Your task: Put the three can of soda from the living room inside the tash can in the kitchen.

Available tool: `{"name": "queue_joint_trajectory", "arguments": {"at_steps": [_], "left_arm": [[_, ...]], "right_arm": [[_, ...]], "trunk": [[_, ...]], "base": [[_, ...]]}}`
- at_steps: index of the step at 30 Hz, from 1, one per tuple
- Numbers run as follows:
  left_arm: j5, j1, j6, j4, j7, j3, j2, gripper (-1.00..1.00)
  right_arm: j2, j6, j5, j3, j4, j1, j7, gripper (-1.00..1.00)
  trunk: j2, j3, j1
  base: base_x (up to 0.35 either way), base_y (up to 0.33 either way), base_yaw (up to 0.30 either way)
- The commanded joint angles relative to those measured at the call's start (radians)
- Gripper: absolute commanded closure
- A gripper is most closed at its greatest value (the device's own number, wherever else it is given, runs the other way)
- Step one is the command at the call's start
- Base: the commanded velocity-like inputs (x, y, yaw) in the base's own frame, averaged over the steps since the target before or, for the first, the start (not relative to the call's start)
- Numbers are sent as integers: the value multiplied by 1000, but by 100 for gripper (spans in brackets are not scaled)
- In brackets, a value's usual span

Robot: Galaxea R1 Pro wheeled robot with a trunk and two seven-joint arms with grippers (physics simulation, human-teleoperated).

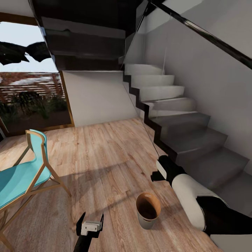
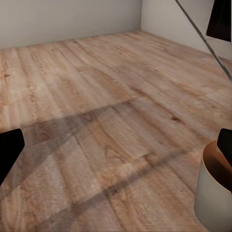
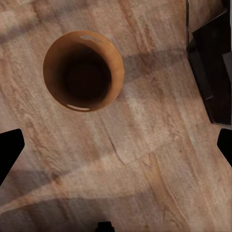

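Warm wood planks make up the floor (image 1: 105, 157), and on them the tash can (image 1: 148, 209) stands upright, its long axis vertical and its open mouth pointing straight up. The bin is pale grey outside and copper-brown inside, tapering toward its base. It sits near the foot of the dark staircase (image 1: 185, 140), between the two arms in the head view.

The right wrist view looks nearly straight down into the tash can (image 3: 83, 70); its round rim shows whole and the inside looks dark, with nothing visible in it. The right gripper (image 3: 116, 150) hangs above the floor beside the bin, its dark fingertips (image 3: 9, 150) far apart at the picture's edges, so the jaws are released and hold nothing. In the head view the right arm (image 1: 189, 196), white and black, reaches in from the stair side.

The left gripper (image 1: 90, 225) is low over the planks, near the bin but apart from it. In the left wrist view its fingertips (image 2: 8, 152) are spread wide with bare floor between them: jaws released, nothing held. The tash can (image 2: 215, 193) shows there just beside one fingertip.

A turquoise chair (image 1: 24, 175) with a wooden frame stands well apart from the bin, before a large window (image 1: 28, 80).
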Motion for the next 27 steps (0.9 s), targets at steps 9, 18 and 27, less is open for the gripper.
{"name": "queue_joint_trajectory", "arguments": {"at_steps": [9,18,27], "left_arm": [[0,0,0,-1,-1,0,0,-100],[0,0,0,0,-1,0,0,-100],[0,0,1,0,-1,0,0,-100]], "right_arm": [[-1,0,1,-1,-1,1,0,-100],[-1,-1,1,1,0,7,-1,-100],[-1,-1,1,3,0,8,-1,-100]], "trunk": [[-63,-42,35],[-126,-84,69],[-189,-126,104]], "base": [[0,0,0],[0,0,0],[0,0,0]]}}
